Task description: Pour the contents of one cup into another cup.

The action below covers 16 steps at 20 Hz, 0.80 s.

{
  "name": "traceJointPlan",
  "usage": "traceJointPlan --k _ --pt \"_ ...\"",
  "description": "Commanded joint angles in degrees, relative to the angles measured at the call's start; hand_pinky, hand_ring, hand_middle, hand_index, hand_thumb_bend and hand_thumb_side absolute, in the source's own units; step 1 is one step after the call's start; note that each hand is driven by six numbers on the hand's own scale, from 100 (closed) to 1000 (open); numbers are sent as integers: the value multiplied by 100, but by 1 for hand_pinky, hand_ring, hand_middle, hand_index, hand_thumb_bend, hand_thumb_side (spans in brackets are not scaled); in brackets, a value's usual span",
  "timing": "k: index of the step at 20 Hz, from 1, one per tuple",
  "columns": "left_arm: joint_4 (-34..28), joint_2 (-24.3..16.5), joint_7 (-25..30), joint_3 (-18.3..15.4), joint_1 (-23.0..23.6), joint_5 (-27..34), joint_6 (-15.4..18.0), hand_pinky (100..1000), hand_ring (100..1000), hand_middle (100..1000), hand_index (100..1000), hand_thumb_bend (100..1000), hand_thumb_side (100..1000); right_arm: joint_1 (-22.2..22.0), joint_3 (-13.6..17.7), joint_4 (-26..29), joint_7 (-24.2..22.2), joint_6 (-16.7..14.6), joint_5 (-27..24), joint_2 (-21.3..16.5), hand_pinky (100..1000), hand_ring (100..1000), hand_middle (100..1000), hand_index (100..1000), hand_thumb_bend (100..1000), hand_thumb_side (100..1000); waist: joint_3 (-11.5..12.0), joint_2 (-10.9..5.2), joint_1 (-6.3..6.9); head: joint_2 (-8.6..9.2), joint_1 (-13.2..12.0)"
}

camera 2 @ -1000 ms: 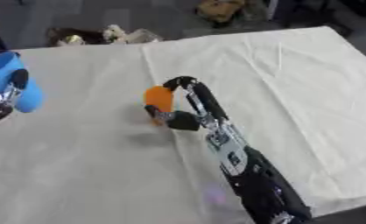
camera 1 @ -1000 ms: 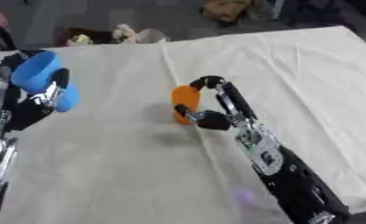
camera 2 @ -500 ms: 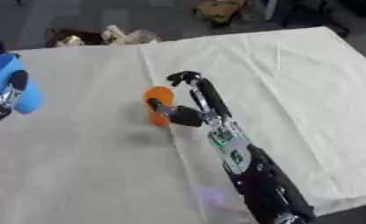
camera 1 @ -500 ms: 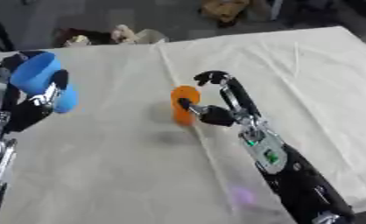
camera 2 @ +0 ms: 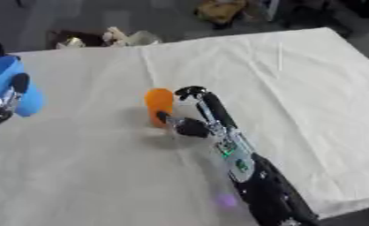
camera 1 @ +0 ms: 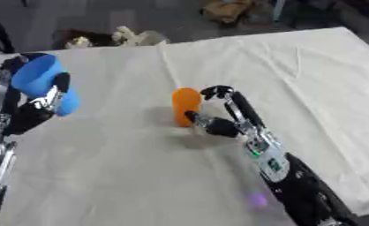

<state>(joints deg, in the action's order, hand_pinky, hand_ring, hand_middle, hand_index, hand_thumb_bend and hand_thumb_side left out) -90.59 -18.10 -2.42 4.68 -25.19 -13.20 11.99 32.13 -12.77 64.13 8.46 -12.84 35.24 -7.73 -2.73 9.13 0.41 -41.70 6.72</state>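
An orange cup (camera 1: 185,105) stands upright on the white cloth near the middle of the table. My right hand (camera 1: 221,125) is just to its right, open. Its fingers (camera 1: 215,91) arch beside the cup's top with a small gap. The thumb lies low against the cup's base; I cannot tell if it touches. At the far left my left hand (camera 1: 32,114) is shut on a blue cup (camera 1: 39,82), holding it tilted above the cloth. That cup (camera 2: 8,84) is cut off at the left edge of the right eye view.
The white cloth (camera 1: 295,66) covers the whole table, with creases on the right. Beyond the far edge lie a pale soft toy (camera 1: 129,35) and a brown bundle (camera 1: 226,9). The table's near edge runs close to my right forearm.
My right hand was already open by the orange cup; it has come a little lower and is still open. The orange cup stays standing where it was. The left hand and blue cup have barely moved.
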Motion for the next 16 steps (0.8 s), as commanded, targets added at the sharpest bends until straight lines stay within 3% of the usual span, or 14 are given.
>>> traceJointPlan --k 1,16 --pt "-66 -56 26 -40 -77 36 13 219 100 127 704 100 510 167 -13 -30 -34 -51 126 50 821 876 621 768 527 652 20 -94 9 45 26" --pt "-71 -22 86 -20 -92 60 44 221 100 128 705 100 510 590 -35 -691 95 -145 560 507 808 857 589 720 508 610 105 -111 37 49 67"
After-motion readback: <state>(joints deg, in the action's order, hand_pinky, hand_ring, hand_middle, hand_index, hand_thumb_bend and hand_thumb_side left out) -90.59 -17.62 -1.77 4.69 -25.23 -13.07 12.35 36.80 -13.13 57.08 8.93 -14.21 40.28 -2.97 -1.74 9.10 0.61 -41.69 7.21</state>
